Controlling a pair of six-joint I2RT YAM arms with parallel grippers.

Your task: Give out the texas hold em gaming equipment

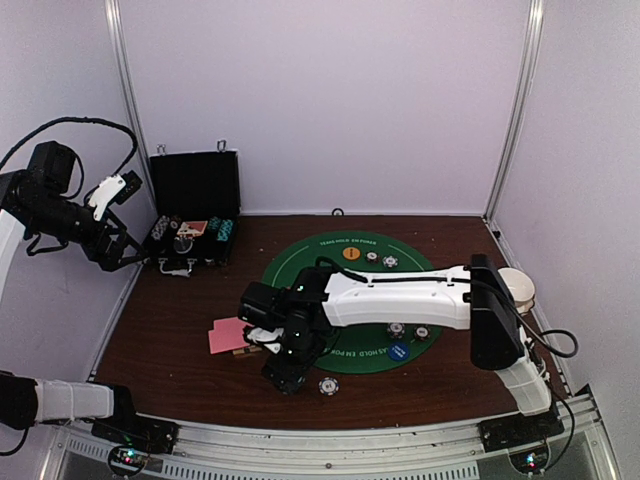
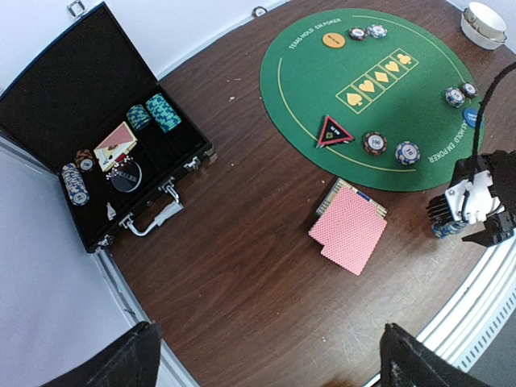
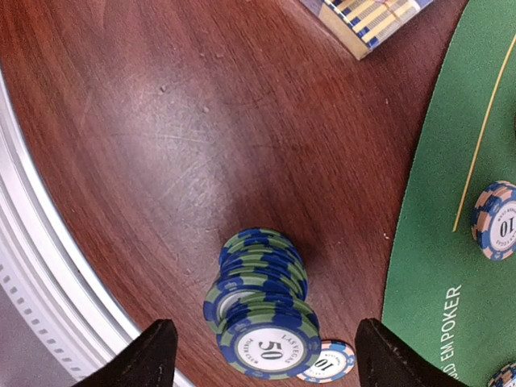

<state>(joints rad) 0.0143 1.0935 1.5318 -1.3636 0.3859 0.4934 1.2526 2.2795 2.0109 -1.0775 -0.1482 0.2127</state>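
The right gripper (image 3: 262,343) hangs over a stack of blue-and-green poker chips (image 3: 260,298) standing on bare wood just off the green mat (image 3: 451,242); its fingers (image 3: 153,355) are spread to either side, with a gap to the stack (a single chip (image 3: 326,363) lies just beside the base); the pink-backed cards (image 2: 351,230) rest on a card box (image 2: 332,196) near the mat's edge; the left gripper (image 2: 270,355), jaws wide and empty, is held high near the open black case (image 2: 64,89).
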